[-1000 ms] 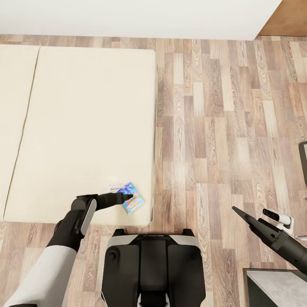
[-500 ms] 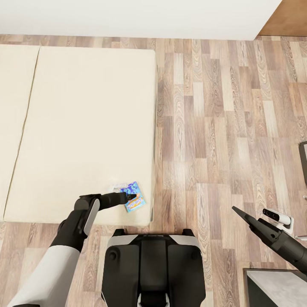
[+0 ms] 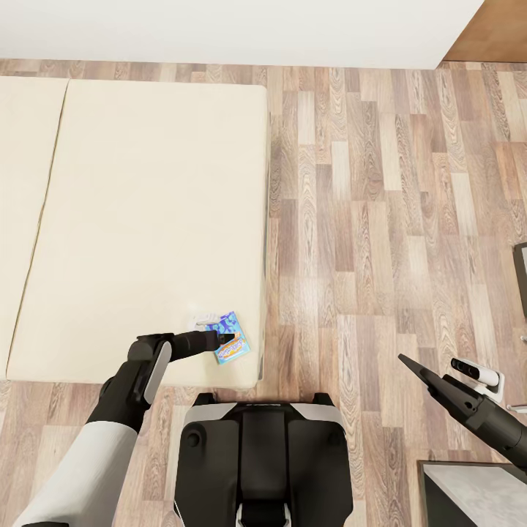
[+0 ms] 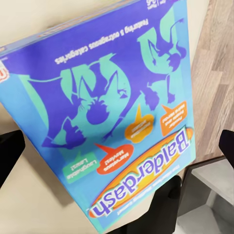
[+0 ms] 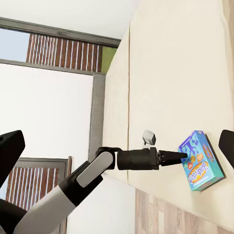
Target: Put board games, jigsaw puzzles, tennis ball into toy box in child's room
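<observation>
One board game [image 3: 230,337], a blue box with cartoon print, lies near the bed's [image 3: 146,219] front right corner. In the left wrist view the board game [image 4: 112,112] reads "Balderdash". My left gripper [image 3: 222,339] hovers right over it, open; its fingertips [image 4: 9,153] stand wide apart on either side of the box without touching it. The right wrist view has the left gripper [image 5: 179,156] pointing at the board game [image 5: 201,161] from the side. My right gripper [image 3: 405,360] hangs open over the floor, well away from the bed.
The small white-grey object [image 3: 199,320] beside the box is my left gripper's wrist camera. Wood floor [image 3: 380,219] spreads to the right of the bed. A grey-topped piece of furniture [image 3: 472,490] sits at the lower right, a white wall [image 3: 219,29] behind.
The left gripper has edged a little to the right over the board game, and the box has shifted and turned slightly. The right arm has stayed put.
</observation>
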Motion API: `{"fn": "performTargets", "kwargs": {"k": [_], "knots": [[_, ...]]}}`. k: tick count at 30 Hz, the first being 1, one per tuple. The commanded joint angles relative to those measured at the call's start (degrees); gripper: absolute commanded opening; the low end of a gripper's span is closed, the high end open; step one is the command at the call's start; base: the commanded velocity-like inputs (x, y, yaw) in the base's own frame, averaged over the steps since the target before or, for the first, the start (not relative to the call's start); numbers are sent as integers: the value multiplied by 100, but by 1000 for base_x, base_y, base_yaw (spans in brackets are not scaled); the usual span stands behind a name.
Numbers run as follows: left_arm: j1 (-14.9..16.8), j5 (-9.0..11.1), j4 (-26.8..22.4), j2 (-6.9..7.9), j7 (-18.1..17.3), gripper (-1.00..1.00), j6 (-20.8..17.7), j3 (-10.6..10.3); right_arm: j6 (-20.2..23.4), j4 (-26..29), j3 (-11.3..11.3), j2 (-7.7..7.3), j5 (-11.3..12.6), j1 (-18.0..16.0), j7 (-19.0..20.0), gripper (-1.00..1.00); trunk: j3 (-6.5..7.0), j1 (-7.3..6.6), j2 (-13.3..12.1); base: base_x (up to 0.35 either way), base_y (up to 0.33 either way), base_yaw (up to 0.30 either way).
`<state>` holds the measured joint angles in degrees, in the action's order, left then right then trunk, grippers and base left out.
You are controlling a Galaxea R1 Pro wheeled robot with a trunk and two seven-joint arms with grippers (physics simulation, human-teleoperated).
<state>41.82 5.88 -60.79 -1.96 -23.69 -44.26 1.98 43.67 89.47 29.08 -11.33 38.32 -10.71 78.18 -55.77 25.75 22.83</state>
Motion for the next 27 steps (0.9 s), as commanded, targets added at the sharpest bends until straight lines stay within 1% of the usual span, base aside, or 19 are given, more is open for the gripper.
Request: {"fn": "performTargets", "kwargs": {"k": [1,5,13,20,27], "knots": [[2,48,-3,-6,5,100,-52,17,49,0,1,-1,17,-1,8,100,-5,3,9,0,0,0],[2,51,-12,-14,4,100,-55,15,51,0,1,-1,17,-1,9,100,-5,3,9,0,0,0],[2,53,-21,-105,-11,100,-58,13,54,0,1,-2,17,-1,13,100,-5,3,9,0,0,0],[2,46,-17,-143,-249,100,-65,13,53,0,1,-5,17,-1,13,100,-5,3,9,0,0,0],[2,44,-13,-151,-307,100,-65,13,52,0,1,-5,17,-1,13,100,-5,3,9,0,0,0]]}}
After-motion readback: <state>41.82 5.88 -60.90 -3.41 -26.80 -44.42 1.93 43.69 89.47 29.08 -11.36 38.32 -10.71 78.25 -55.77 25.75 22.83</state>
